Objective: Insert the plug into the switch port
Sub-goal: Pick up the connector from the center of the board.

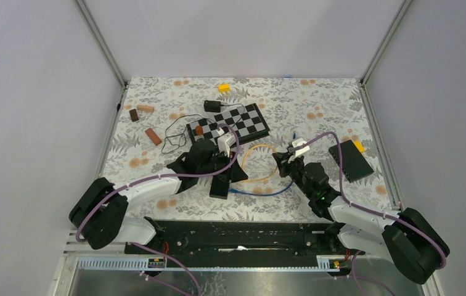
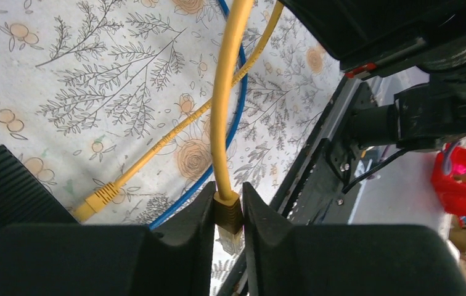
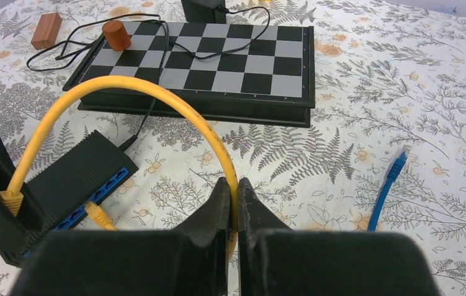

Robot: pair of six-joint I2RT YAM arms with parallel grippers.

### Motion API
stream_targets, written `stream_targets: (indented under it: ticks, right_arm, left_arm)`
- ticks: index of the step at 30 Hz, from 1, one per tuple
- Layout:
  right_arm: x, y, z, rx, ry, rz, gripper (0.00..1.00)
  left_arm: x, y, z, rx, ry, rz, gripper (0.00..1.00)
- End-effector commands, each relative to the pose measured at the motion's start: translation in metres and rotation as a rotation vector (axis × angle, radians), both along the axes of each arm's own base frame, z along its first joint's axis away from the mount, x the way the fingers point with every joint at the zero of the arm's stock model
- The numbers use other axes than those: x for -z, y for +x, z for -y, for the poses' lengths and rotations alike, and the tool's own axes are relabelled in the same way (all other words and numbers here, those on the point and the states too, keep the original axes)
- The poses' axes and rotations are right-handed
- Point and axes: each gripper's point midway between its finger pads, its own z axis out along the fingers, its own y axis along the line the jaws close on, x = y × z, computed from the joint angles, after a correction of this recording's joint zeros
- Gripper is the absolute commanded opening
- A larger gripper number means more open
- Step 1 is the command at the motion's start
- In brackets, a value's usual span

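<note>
pinching the yellow plug (image 2: pixel 227 213) by its boot, the left claw (image 2: pixel 228 196) holds it clear of the floral worktop (image 2: pixel 64 74) — just beside the black switch (image 3: pixel 73 176), not in a port. the right claw (image 3: pixel 233 191) is clamped on the yellow cable (image 3: pixel 126 86) farther along its arch. a second yellow plug (image 3: pixel 98 214) lies at the switch's blue ports; a blue cable (image 3: pixel 386 191) lies apart, chessboard (image 3: pixel 218 55) behind.
</note>
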Motion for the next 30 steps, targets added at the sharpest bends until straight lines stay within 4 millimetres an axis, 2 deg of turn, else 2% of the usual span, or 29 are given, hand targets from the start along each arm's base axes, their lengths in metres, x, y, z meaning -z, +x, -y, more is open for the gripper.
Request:
stream_targets:
  ticks: [1, 4, 7, 8, 11, 12, 13, 18, 21, 25, 30]
  right_arm:
    - [-0.02, 0.003, 0.003, 0.031, 0.051, 0.048, 0.0]
    - [-0.016, 0.004, 0.003, 0.038, 0.026, 0.018, 0.0]
    - [-0.016, 0.008, 0.01, 0.079, -0.01, -0.017, 0.0]
    - [-0.018, 0.01, 0.017, 0.12, -0.026, -0.027, 0.0]
    - [-0.007, 0.013, 0.045, 0.255, -0.163, -0.137, 0.0]
    - [-0.016, 0.015, 0.038, 0.365, 0.1, -0.28, 0.53]
    - [-0.016, 0.018, 0.039, 0.4, 0.106, -0.332, 0.63]
    - [-0.006, 0.025, 0.049, 0.462, -0.018, -0.469, 0.88]
    - [-0.015, 0.029, 0.059, 0.497, 0.023, -0.483, 0.92]
    - [-0.01, 0.044, 0.121, 0.739, 0.159, -0.571, 0.91]
    - [0.016, 0.054, 0.185, 1.004, 0.248, -0.715, 0.95]
  left_arm:
    - [-0.028, 0.012, 0.014, 0.025, -0.073, 0.075, 0.15]
    - [-0.026, 0.015, 0.011, 0.01, -0.052, 0.086, 0.01]
    - [-0.019, 0.022, 0.005, -0.024, 0.017, 0.093, 0.0]
    - [-0.016, 0.025, 0.002, -0.033, 0.047, 0.096, 0.0]
    - [-0.01, 0.033, -0.008, -0.065, 0.131, 0.11, 0.0]
    - [-0.008, 0.034, -0.01, -0.071, 0.149, 0.118, 0.0]
    - [-0.006, 0.034, -0.014, -0.076, 0.173, 0.119, 0.0]
    - [0.003, 0.038, -0.023, -0.095, 0.243, 0.126, 0.0]
    - [0.008, 0.041, -0.028, -0.116, 0.279, 0.125, 0.0]
    - [0.01, 0.042, -0.032, -0.122, 0.301, 0.134, 0.0]
    - [0.007, 0.042, -0.032, -0.115, 0.305, 0.144, 0.0]
